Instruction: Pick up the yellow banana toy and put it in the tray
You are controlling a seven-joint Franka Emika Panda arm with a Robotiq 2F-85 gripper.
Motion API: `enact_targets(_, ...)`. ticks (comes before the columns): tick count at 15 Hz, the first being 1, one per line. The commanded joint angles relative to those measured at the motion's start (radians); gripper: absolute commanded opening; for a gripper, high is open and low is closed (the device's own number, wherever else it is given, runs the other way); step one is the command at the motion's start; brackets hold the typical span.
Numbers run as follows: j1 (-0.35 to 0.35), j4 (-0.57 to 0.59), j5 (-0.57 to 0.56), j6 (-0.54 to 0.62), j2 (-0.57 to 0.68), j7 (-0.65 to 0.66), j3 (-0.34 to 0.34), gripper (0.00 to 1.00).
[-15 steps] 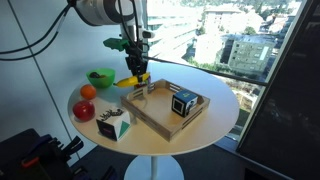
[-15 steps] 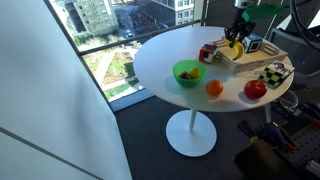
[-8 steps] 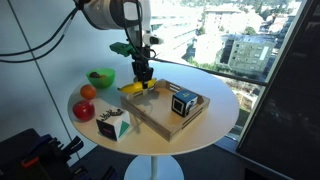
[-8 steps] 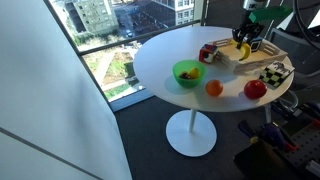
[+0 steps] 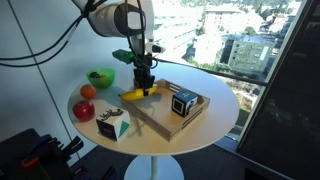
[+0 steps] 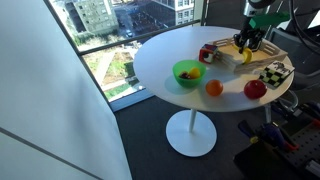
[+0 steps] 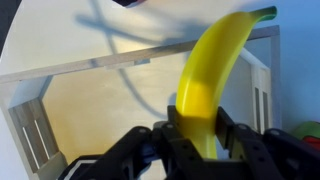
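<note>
Exterior view, claw: the claw (image 5: 144,84) points straight down and is clamped on the yellow banana toy (image 5: 134,95), which hangs crosswise beneath it.
Exterior view, banana's place: low over the tray (image 5: 158,118), at the end nearest the green bowl (image 5: 100,77). Whether it touches the wood cannot be told.
Exterior view, tray contents: a black-and-white cube (image 5: 182,102) sits toward the opposite end, well apart from the banana.
Exterior view, worktop: the round white worktop (image 5: 218,108) also carries an orange fruit (image 5: 88,91), a red apple (image 5: 84,109) and a white printed box (image 5: 115,126), all outside the tray.

Exterior view, far side: the claw (image 6: 246,44) is small here, with the banana (image 6: 243,55) showing yellow under it, near the tray's (image 6: 265,60) edge. The grip itself is too small to read.

Wrist view, grip: the claw (image 7: 198,126) pinches the banana (image 7: 215,65) near its lower end, so most of its length sticks out ahead.
Wrist view, below: the tray floor (image 7: 110,110) lies under the held end, while the green tip reaches about to the far wall (image 7: 120,62).

Risk, release: the banana probably hangs close to a wall. If let go here, one end could land on the rim and tip it out onto the worktop.
Risk, grip: held off-centre, the curved toy may swivel between the fingers.
Risk, descent: lowering blindly could press the tip against the wall.
</note>
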Motion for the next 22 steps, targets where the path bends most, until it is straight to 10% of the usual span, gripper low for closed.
enact_targets(1, 0.002, 0.012, 0.012, -0.004, 0.007, 0.008, -0.002, 0.65)
enact_targets(7, 0.007, 0.006, 0.016, -0.014, -0.009, 0.0, 0.004, 0.99)
enact_targets(22, 0.037, 0.02, 0.056, -0.266, -0.103, -0.101, 0.066, 1.0)
